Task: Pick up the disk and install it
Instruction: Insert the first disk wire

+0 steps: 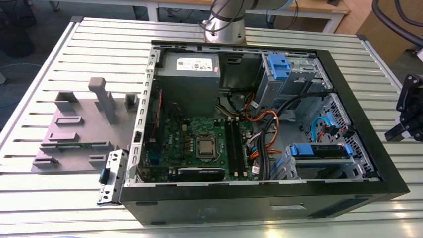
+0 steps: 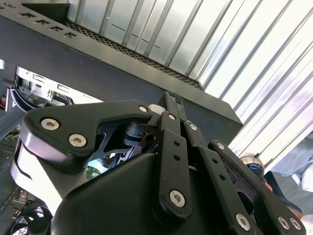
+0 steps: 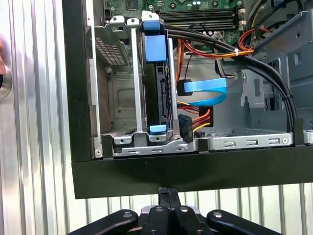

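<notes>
Black case wall (image 3: pixel 195 171) separates closed, empty end effector (image 3: pixel 167 192) from caged disk (image 3: pixel 155 46).

Exterior view sits high, angled down over the whole open computer case (image 1: pixel 264 198) on the slatted table (image 1: pixel 86 39). Both wrist views hang close, looking past the gripper (image 3: pixel 166 193) at the case's black side wall; first wrist view also sees into the drive cage (image 3: pixel 132 142).

A ribbed silver metal bench (image 1: pixel 39 203) catches bright overhead light. Behind it, a wood-topped table (image 1: pixel 310 11) stands on white legs over a dim grey-blue floor (image 1: pixel 20 64).
</notes>
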Robot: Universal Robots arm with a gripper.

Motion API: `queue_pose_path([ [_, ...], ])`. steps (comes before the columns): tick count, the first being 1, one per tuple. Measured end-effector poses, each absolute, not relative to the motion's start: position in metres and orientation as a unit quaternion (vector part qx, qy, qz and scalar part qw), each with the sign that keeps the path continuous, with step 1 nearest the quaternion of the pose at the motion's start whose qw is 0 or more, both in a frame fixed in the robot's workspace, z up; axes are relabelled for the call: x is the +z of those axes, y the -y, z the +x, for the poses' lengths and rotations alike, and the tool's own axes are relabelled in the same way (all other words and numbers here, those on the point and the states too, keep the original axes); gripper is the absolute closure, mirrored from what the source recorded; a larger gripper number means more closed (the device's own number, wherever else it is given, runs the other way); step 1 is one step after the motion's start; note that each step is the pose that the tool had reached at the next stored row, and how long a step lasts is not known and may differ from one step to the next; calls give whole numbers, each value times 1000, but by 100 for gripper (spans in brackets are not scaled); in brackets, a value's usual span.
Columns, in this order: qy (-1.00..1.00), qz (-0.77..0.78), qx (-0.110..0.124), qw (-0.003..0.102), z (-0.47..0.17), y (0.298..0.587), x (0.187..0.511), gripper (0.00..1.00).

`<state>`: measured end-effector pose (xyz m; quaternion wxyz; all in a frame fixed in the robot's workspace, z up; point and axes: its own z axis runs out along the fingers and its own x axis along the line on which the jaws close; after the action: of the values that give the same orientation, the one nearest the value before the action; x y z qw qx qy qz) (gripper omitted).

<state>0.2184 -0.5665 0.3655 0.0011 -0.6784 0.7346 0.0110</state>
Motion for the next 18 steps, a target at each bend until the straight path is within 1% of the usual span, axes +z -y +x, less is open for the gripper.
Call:
queue_pose_path([
  [18, -735, -678, 11, 1, 229, 566, 365, 89],
])
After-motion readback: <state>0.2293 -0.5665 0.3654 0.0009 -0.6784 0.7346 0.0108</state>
